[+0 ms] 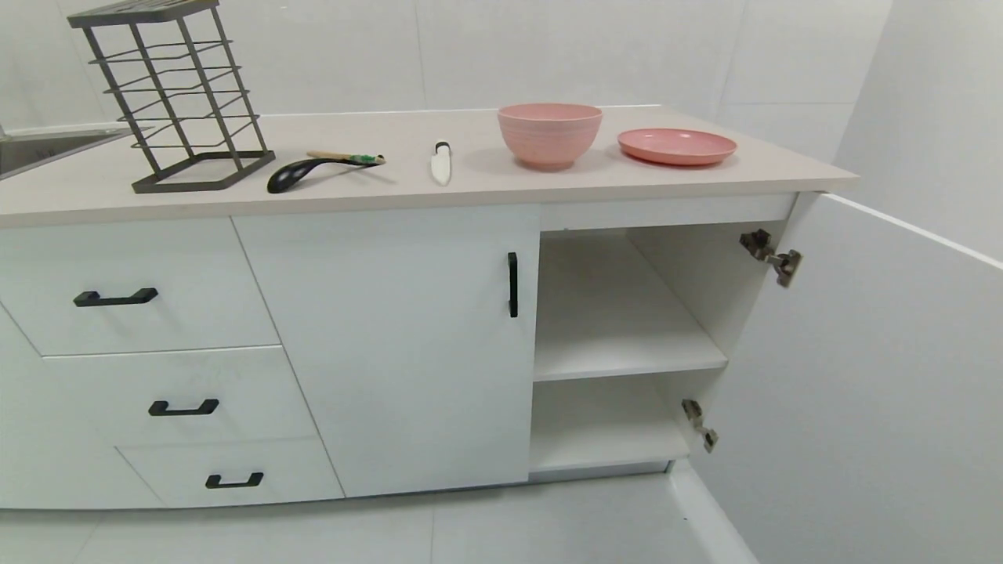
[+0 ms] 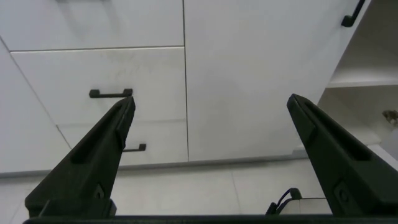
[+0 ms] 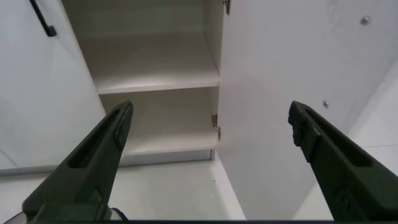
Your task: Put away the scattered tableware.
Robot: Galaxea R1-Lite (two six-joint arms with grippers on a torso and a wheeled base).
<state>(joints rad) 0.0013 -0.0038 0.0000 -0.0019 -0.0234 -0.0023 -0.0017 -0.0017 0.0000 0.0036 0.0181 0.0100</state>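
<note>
On the beige countertop (image 1: 392, 192) stand a pink bowl (image 1: 549, 135) and, to its right, a flat pink plate (image 1: 677, 146). Left of the bowl lie a small white knife (image 1: 441, 163) and a black spoon with a black handle (image 1: 313, 168). My left gripper (image 2: 208, 106) hangs open in front of the lower drawers with nothing between its fingers. My right gripper (image 3: 208, 112) is open too, facing the open cabinet's lower shelves (image 3: 155, 78).
A dark wire rack (image 1: 176, 94) stands at the counter's left, beside a sink edge (image 1: 47, 145). Below are three drawers with black handles (image 1: 115, 298), a shut door (image 1: 392, 345), and an open cabinet (image 1: 619, 313) whose door (image 1: 878, 376) swings out to the right.
</note>
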